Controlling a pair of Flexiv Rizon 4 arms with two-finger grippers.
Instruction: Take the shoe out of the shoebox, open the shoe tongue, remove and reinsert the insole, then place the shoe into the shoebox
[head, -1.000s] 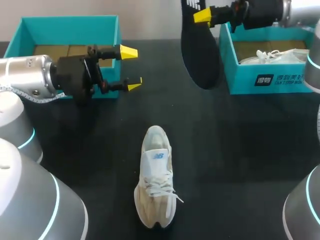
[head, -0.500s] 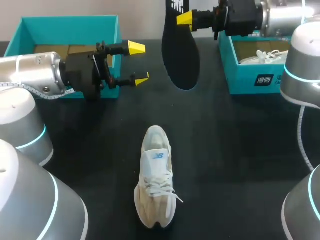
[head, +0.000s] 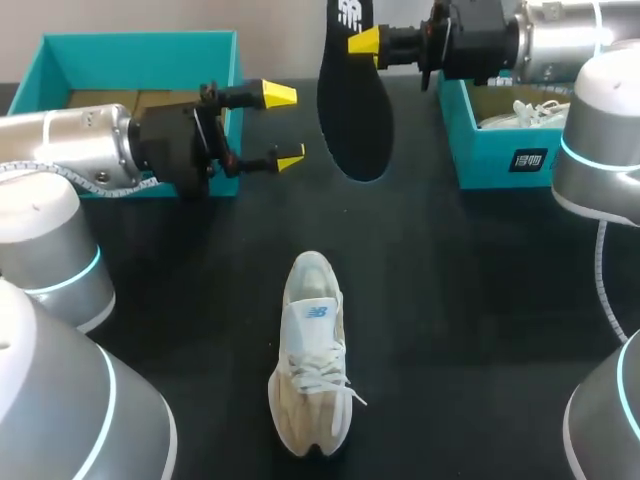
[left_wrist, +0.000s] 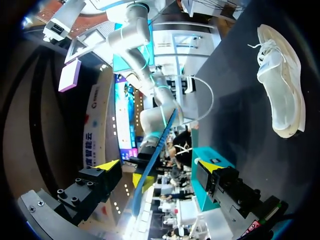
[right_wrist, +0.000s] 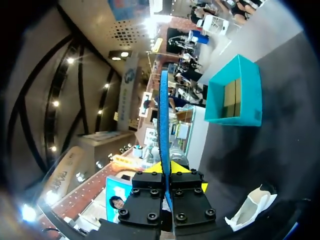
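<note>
Insole (head: 352, 120) clamped in right hand (head: 361, 42) — hanging upright, shoe (head: 312, 350) well apart

The head view looks down from above and behind the robot. It stands far enough off to hold the whole black tabletop (head: 480, 300), with the white shoe (head: 312, 350) in the lower middle of the frame.

The left wrist view looks out along the left pincer (left_wrist: 159, 166), across the tabletop (left_wrist: 240, 115) toward the room.

The right wrist view sits close behind the right pincer (right_wrist: 167, 167), facing the teal box (right_wrist: 250, 100).

All three share the shoe (left_wrist: 282, 80) (right_wrist: 250, 210) and the insole (head: 355, 110) (left_wrist: 150, 172) (right_wrist: 163, 115), which is seen edge-on from both wrists.
</note>
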